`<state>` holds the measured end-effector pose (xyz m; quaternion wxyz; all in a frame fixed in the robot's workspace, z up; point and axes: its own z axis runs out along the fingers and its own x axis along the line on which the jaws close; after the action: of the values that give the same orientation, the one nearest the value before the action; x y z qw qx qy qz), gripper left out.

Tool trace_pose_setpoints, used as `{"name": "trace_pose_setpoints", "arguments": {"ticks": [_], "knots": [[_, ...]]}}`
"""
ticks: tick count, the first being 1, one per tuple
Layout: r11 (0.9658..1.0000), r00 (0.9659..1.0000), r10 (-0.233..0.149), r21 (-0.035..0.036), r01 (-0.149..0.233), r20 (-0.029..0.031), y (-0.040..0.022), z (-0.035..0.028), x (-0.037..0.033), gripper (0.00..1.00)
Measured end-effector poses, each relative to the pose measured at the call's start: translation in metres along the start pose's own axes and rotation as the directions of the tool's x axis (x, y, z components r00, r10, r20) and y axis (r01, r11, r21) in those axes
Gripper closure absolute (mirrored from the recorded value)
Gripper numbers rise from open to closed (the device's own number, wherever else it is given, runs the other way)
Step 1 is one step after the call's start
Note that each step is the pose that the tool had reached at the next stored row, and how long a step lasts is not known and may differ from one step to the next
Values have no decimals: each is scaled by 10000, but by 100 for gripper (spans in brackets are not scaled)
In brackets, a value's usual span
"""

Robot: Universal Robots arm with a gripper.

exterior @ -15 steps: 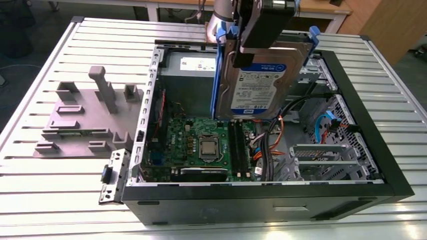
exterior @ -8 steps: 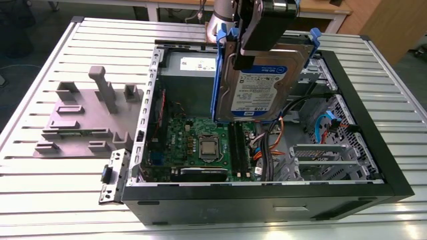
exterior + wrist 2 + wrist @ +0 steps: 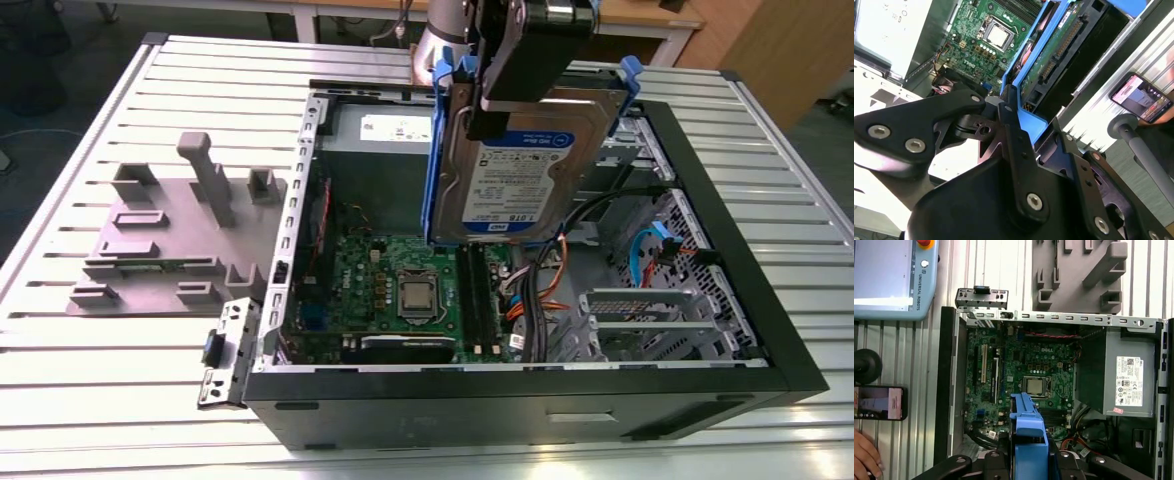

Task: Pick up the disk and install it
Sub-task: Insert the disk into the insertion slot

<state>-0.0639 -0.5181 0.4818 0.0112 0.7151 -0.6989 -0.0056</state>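
My tool (image 3: 497, 98) is pinched on the top end of the disk (image 3: 523, 175), its fingers pressed against the blue frame (image 3: 1026, 122) that wraps the drive. The disk hangs upright straight below the tool, touching nothing else, over the open computer case (image 3: 787, 330).

I judge the disk stiff and dense, heavy for its size, with smooth metal faces that would slip. The plastic frame gives more bite but may flex, so a hold across the frame's end, as now, looks sound. It will not take knocks well, and the bare green underside seen in the second wrist view should be kept from scraping.

Beneath the disk's lower end lies the main board (image 3: 400, 285). Loose cables (image 3: 641, 250) run to one side of the board, and a grey power box (image 3: 1124, 375) sits inside the case beyond it. The case lies open side up on a slatted metal desk (image 3: 80, 340).

Farther out from the tool, a grey moulded holder (image 3: 174, 230) sits on the desk beside the case. On the case's other side are a phone (image 3: 879, 402) and a person's hand (image 3: 864, 455).
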Motion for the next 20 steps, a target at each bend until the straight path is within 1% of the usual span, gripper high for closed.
{"name": "trace_pose_setpoints", "arguments": {"ticks": [2,5,7,12,20], "knots": [[10000,10000,-1,1,1,1,-1,1,14,64],[10000,10000,1,1,-1,2,1,3,52,64],[10000,10000,0,0,0,1,-12,3,64,64],[10000,10000,0,1,0,2,-72,4,72,64],[10000,10000,1,1,-1,1,-77,4,75,64]]}}
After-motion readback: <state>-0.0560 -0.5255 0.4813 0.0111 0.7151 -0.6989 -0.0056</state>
